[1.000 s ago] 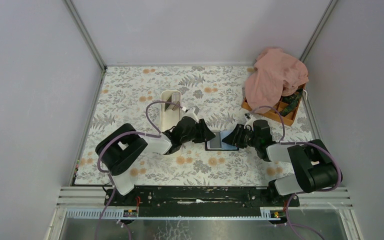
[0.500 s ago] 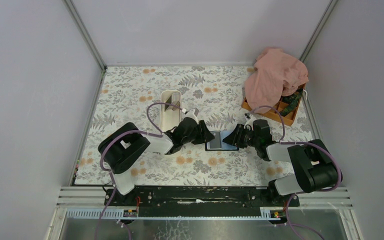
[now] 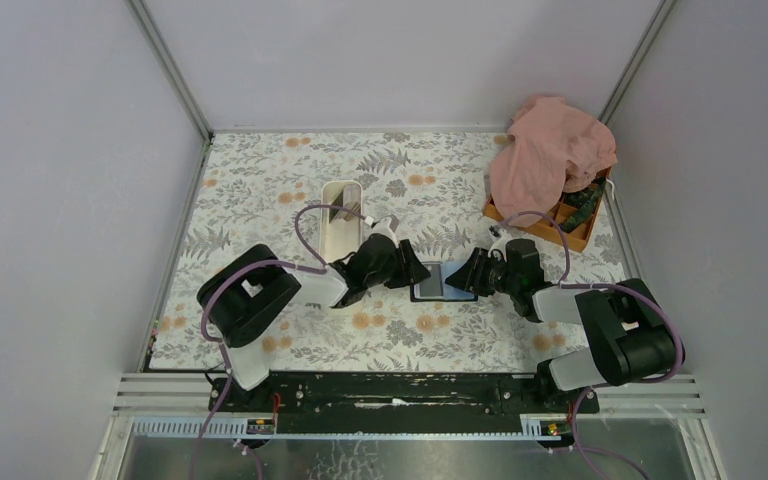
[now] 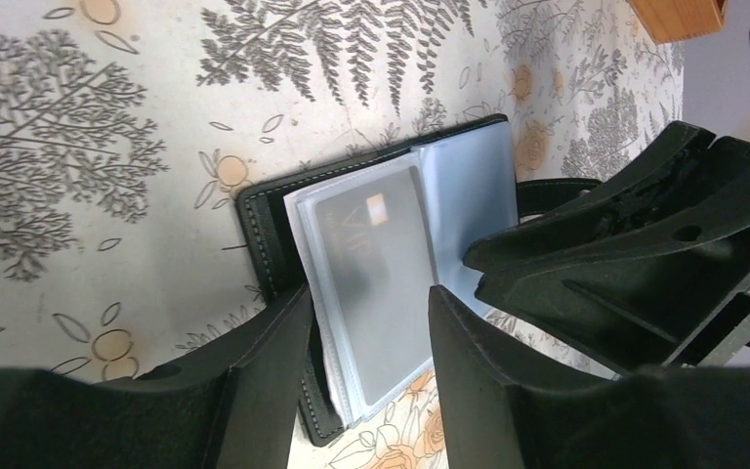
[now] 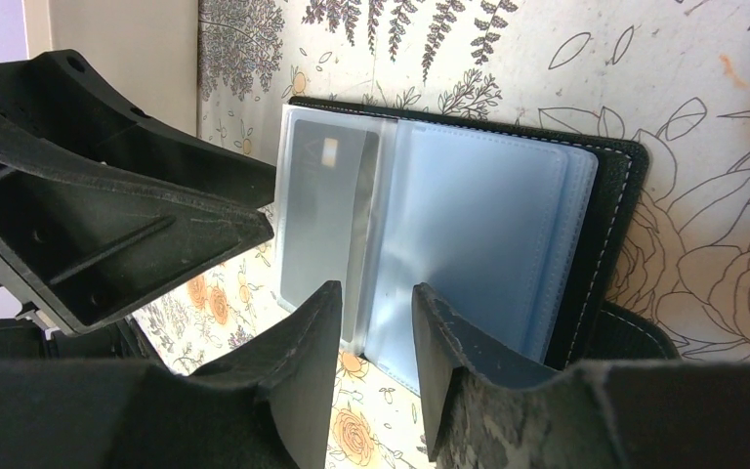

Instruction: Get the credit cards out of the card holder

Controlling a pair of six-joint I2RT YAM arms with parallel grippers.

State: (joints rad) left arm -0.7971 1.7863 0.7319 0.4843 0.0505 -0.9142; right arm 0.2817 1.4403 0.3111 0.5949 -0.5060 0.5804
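- Left jaws: parted and gripping nothing. Their black moulded fingers (image 4: 254,391) straddle the near end of a clear sleeve with a credit card (image 4: 376,249) inside.
- Right jaws: also parted and empty, coming in from the opposite side over the fold between two sleeves. I cannot tell whether their tips touch the plastic.
- Change: over the last second the left arm has only resettled slightly. The right arm and the holder look unmoved. That reads as fine alignment rather than extraction, and no card is out yet.
- Card holder (image 5: 508,234): it lies open and flat on the counter (image 3: 290,190), between the two jaws. The cover is black, leather-like and pale-stitched, and holds a fan of thin, glossy, bluish translucent sleeves that look floppy and slick.
- The card is a rigid, flat, matte grey rectangle with a small pale mark near one end. It will probably need a pinch on its exposed edge while the cover is pinned.
- Farther out: a patterned floral cloth covers the counter, and a long white tray (image 3: 338,215) sits beyond the left arm. An orange box (image 3: 550,222) lies half under a crumpled pink cloth (image 3: 550,150) at the far right.
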